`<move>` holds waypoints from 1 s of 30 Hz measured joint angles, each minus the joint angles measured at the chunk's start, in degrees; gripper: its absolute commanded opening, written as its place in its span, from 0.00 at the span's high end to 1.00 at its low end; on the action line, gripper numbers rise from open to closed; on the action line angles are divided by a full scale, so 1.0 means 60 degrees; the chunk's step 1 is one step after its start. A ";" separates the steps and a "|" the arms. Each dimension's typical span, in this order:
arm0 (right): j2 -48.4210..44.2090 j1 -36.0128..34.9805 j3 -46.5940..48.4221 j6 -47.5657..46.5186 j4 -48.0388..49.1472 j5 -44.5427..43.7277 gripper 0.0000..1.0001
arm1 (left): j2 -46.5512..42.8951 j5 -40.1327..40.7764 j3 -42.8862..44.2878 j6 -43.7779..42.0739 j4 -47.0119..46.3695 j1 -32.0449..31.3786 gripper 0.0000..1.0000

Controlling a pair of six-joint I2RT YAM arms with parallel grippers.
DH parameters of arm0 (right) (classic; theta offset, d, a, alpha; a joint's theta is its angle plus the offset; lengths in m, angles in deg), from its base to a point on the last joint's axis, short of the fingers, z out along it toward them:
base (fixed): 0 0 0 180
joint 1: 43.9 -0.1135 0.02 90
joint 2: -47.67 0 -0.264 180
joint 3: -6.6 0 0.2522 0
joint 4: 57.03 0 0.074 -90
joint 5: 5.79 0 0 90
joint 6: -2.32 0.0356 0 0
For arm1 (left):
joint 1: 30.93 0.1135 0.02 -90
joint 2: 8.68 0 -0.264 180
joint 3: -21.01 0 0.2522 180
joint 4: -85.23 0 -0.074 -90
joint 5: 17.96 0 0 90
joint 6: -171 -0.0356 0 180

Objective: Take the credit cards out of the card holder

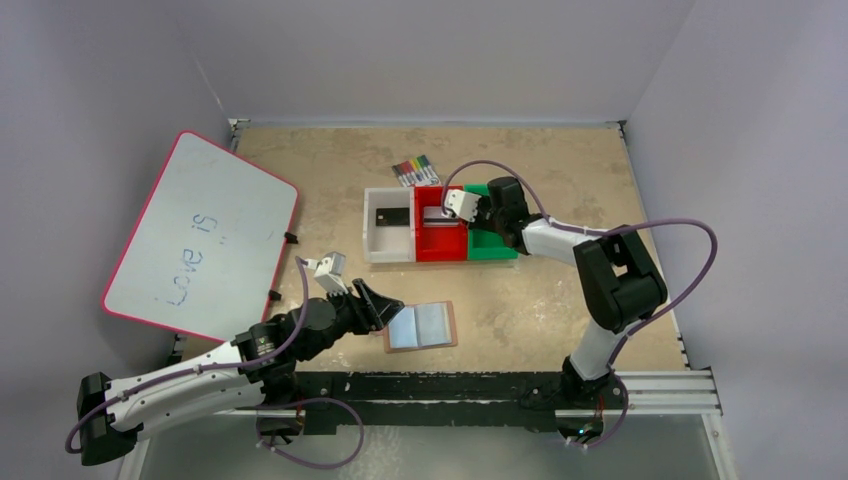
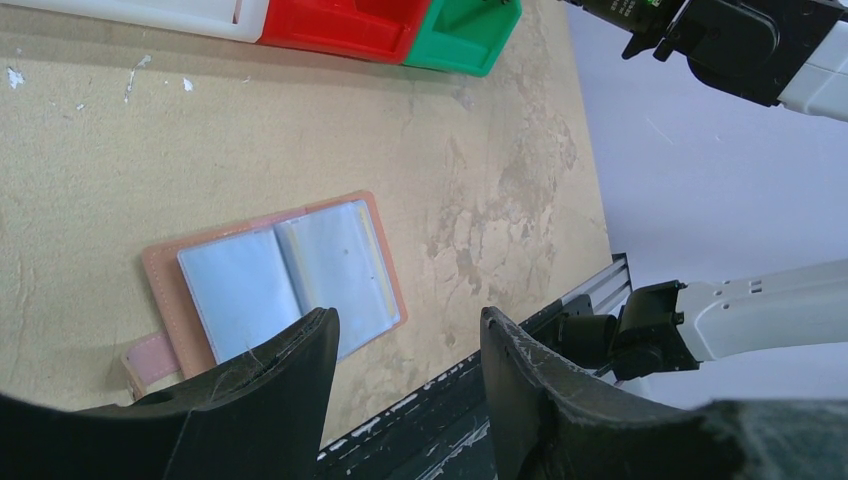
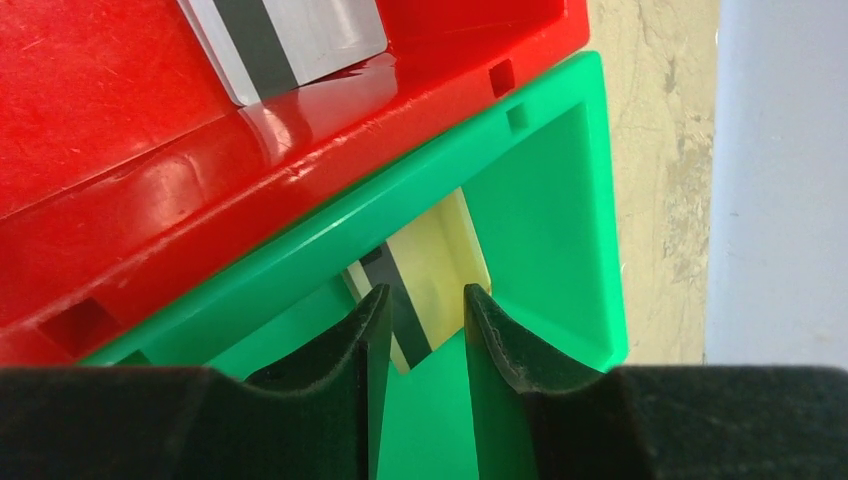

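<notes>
The card holder [image 1: 420, 326] lies open on the table near the front edge, its tan cover and two clear pockets [image 2: 290, 280] facing up; I see no card in them. My left gripper [image 2: 405, 325] hovers open just left of it [image 1: 383, 305], with nothing between its fingers. My right gripper [image 3: 425, 300] is low inside the green bin [image 1: 495, 252], jaws apart. A gold credit card [image 3: 435, 265] with a dark stripe rests against the bin's wall just beyond the fingertips, not pinched. A silver striped card [image 3: 285, 40] lies in the red bin [image 1: 440, 250]. A black card [image 1: 391, 215] lies in the white bin [image 1: 372, 225].
A pack of coloured markers [image 1: 413, 170] lies behind the bins. A red-rimmed whiteboard [image 1: 200, 235] covers the left side of the table. The black rail [image 2: 470, 400] runs along the near edge, close to the holder.
</notes>
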 measured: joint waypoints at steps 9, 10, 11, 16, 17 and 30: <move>-0.0222 0.0142 0.0000 0.0463 0.0000 -0.0011 0.63 | 0.0000 -0.0004 0.0000 0.0004 0.0000 0.0000 0.47; -0.0350 0.0142 -0.0004 0.0645 0.0004 0.0004 0.61 | 0.0000 -0.0004 0.0000 0.0004 0.0000 0.0000 0.47; -0.0543 0.0149 -0.0007 0.0885 0.0007 0.0018 0.60 | 0.0000 -0.0004 0.0000 0.0004 0.0000 0.0000 0.47; -0.2080 0.0149 -0.0047 0.2871 0.0499 -0.0076 0.46 | 0.0022 -0.0004 0.0000 0.0004 -0.0004 0.0000 0.47; -0.2506 0.0149 -0.0047 0.3530 0.0648 -0.0175 0.44 | 0.0047 -0.0004 0.0000 0.0004 -0.0004 0.0000 0.47; -0.5614 0.0171 -0.1727 1.2258 -0.0535 0.2193 0.33 | 0.1657 0.0004 0.0197 0.0117 0.0015 0.0000 0.47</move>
